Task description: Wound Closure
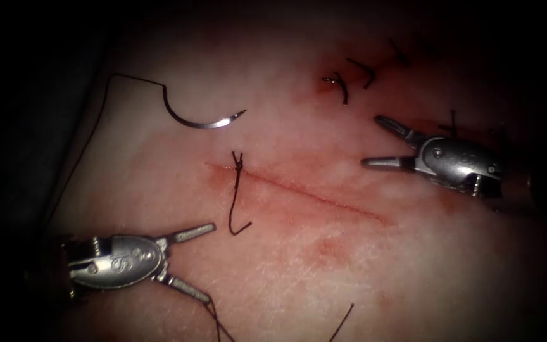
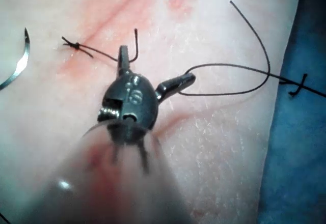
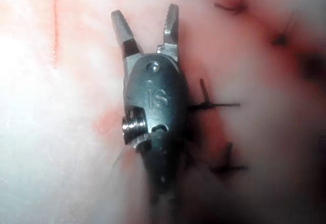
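Both tools' jaws gape empty, left tool [image 1: 199, 261], right tool [image 1: 382, 142]; needle [image 1: 205, 120] lies loose above the cut [image 1: 311, 193].

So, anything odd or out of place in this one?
The needle lies loose on the tissue, above the cut's left end, held by neither tool. The left tool and right tool both sit open, holding nothing.

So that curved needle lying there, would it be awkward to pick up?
Probably a bit. The needle lies flat on the tissue, free of both open tools, and looks thin, stiff and shiny, so it may slip or swivel. Its trailing thread looks limp and would likely just drag along.
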`<state>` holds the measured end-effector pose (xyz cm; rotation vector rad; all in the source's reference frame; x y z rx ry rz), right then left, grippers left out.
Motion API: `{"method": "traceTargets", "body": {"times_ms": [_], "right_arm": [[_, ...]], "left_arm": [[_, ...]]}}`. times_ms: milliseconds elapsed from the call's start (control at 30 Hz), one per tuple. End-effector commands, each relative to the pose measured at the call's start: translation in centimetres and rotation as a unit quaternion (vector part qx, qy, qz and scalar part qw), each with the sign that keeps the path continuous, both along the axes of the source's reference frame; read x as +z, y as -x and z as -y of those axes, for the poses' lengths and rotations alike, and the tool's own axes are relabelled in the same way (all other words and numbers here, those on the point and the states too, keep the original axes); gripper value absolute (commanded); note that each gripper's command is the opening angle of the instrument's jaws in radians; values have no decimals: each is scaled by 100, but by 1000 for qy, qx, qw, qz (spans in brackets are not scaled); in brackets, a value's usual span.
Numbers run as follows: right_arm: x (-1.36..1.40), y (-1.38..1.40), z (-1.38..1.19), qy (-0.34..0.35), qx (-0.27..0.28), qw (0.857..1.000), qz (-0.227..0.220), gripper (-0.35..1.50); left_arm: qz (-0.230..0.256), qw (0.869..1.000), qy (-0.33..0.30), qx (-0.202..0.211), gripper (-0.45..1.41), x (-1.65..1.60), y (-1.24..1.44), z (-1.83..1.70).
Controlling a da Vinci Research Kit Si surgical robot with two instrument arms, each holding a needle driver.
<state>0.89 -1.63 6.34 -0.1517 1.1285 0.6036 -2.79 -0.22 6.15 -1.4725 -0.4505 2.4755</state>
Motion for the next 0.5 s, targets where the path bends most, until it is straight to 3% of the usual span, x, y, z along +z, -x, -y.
{"method": "traceTargets", "body": {"times_ms": [33, 167, 333, 367, 433, 500], "right_arm": [[7, -7, 3, 0, -1, 1000, -1, 125], [7, -6, 4, 0, -1, 1000, -1, 125], [9, -7, 7, -3, 1, 1000, -4, 125], [9, -7, 7, -3, 0, 1000, -3, 123], [11, -7, 9, -4, 1, 1000, -4, 123], [12, -8, 9, -4, 1, 1000, -3, 123]], "left_arm": [[1, 1000, -1, 2, 96, 7, 5, 3], [7, 1000, -9, 22, 106, -7, 5, -5], [59, 996, -27, 54, 106, -25, -8, -14], [79, 995, -28, 56, 103, -28, -11, -17], [147, 989, 4, 29, 79, -30, -16, -22], [162, 986, 21, 20, 74, -29, -18, -22]]}}
